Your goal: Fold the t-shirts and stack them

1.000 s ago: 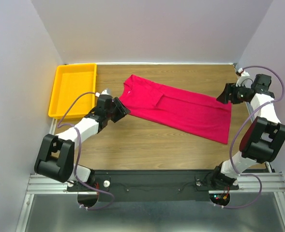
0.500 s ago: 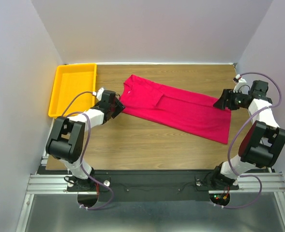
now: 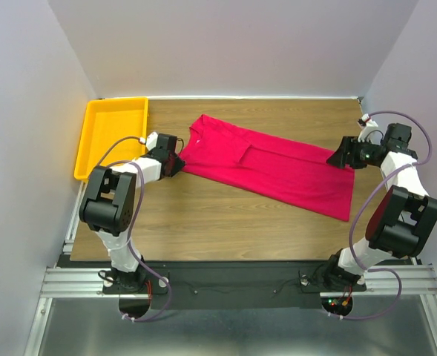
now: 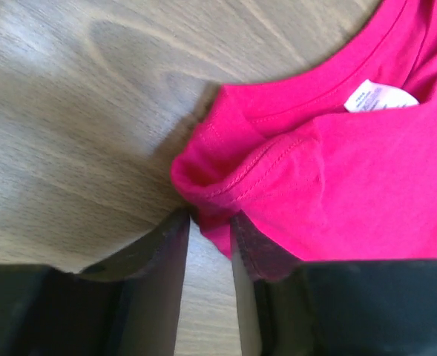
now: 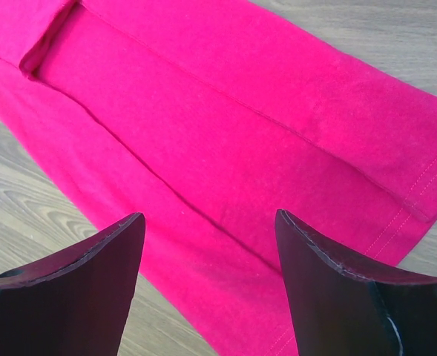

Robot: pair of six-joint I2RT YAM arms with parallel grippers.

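The crimson t-shirt (image 3: 277, 167) lies folded lengthwise in a long strip, slanting from the back left to the right front of the table. My left gripper (image 3: 175, 163) is at its neck-end shoulder. In the left wrist view the jaws (image 4: 209, 219) stand narrow, with a bunched fold of the shirt (image 4: 352, 170) between the tips; the white neck label (image 4: 378, 96) shows beyond. My right gripper (image 3: 337, 158) is at the hem end's far corner. In the right wrist view it (image 5: 209, 215) is wide open well above the flat shirt (image 5: 225, 111).
A yellow tray (image 3: 113, 141) stands at the back left, just left of my left gripper. Grey walls close in the table on the left, back and right. Bare wood lies in front of the shirt.
My left arm has swung in and its gripper has shifted slightly left onto the shirt's shoulder edge. My right gripper has moved a little down and left over the hem corner. The shirt lies as before.
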